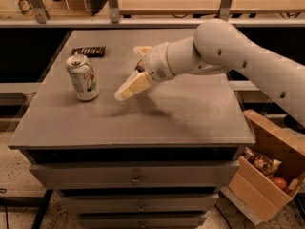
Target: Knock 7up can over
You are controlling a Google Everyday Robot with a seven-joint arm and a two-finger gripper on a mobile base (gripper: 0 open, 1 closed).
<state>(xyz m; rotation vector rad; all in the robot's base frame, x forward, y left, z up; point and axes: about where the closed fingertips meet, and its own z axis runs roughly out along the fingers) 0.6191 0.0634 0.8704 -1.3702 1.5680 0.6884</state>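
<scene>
So the gripper (137, 68) is hovering near the upright 7up can (83, 78), jaws apart, its green label's writing unreadable.

**Camera view.** The 7up can (82, 78) stands upright on the grey top of a drawer cabinet (190, 118), near the left edge of that top, with its silver pull-tab end facing up. The gripper (132, 86) hangs just right of the can and apart from it. It is tilted down and leftward, so its pale tip points toward the can's lower half. The white arm (228, 51) reaches in from the right of the can. A dark wrapped bar (88, 50) lies flat behind the can. An open cardboard box (252, 194) sits on the floor, far right of the can and lower than the cabinet top.
</scene>
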